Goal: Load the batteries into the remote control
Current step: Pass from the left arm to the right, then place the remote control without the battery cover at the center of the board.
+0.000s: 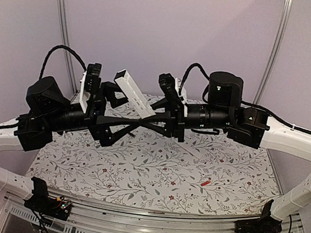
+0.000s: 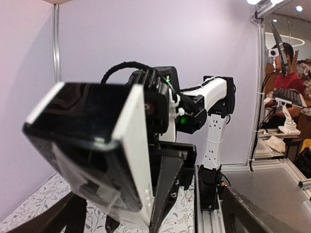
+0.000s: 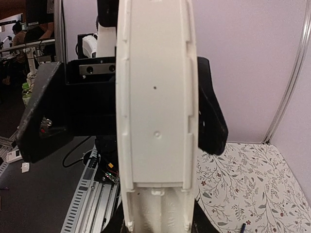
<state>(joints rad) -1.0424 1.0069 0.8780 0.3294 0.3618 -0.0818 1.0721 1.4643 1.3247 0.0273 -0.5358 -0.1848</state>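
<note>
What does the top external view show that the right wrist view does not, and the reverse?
Only the top external view shows the left arm and right arm meeting above the table, and the red-orange battery lying on the floral cloth. Only the right wrist view shows the remote control close up, with its plain white back and long edge seams, and the room beyond the table. Both show the remote control up off the floral cloth.

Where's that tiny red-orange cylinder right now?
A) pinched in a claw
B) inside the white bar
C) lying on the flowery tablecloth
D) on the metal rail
C: the tiny red-orange cylinder battery lies loose on the leaf-patterned tablecloth, while the slim white rectangular remote control is up in the air.
</note>
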